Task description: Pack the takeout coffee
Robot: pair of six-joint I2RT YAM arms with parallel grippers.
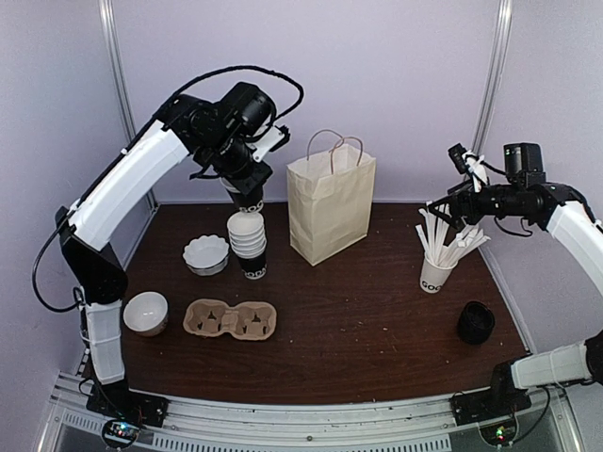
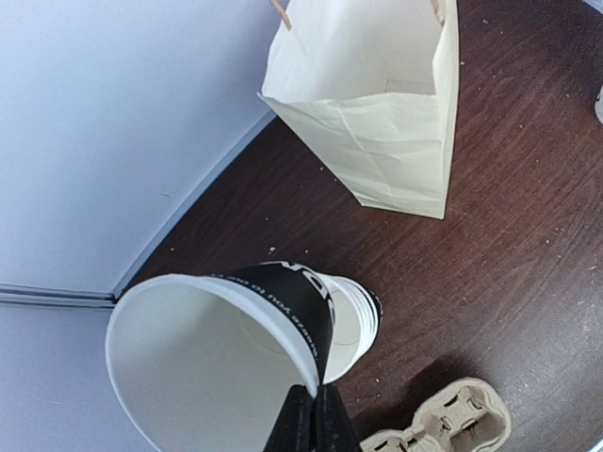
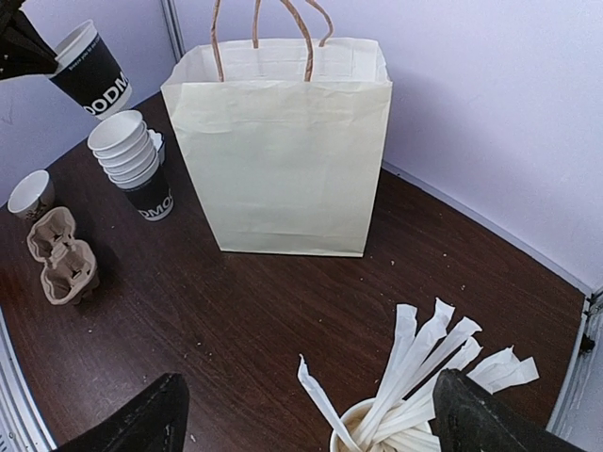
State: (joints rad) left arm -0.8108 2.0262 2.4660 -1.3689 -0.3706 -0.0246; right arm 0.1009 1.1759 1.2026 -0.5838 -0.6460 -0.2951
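Left wrist: left hand [image 2: 314, 410] pinches rim of empty black cup [image 2: 283, 294].

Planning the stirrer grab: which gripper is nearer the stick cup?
Right. Right gripper hovers open just above the stick cup; left gripper is far across the table, beyond the paper bag, pinching a black cup.

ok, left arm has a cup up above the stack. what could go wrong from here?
1. The left gripper pinches the cup at one rim spot, tilted: it may slip or crumple.
2. The stack sits just below; a drop could topple it.
3. The handles of the paper bag stand over its mouth and could snag.
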